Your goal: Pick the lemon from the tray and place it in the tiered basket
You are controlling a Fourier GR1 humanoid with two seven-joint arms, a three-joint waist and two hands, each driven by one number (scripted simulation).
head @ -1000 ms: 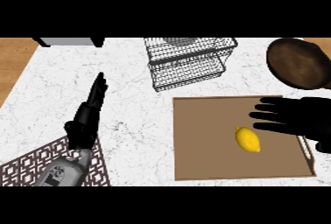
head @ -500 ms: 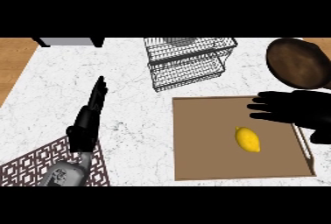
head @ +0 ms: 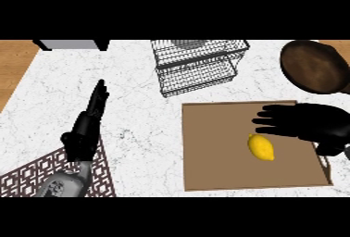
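A yellow lemon [head: 261, 146] lies on the brown tray [head: 212, 162], right of its middle. My right hand [head: 308, 121] hovers just above and behind the lemon, palm down, fingers straight and pointing left, open and holding nothing. The black wire tiered basket [head: 198, 65] stands at the back of the counter, beyond the tray's far left corner. My left hand [head: 87, 125] rests at the left, fingers straight and pointing toward the back, open.
A dark brown round pan [head: 315, 67] sits at the back right, close behind my right hand. A patterned mat [head: 41, 178] lies at the front left under my left forearm. Wooden floor shows past the counter's left edge.
My right hand has shifted slightly toward the front and left, closer over the lemon. The left hand has shifted slightly to the left. The lemon and tray have not moved.
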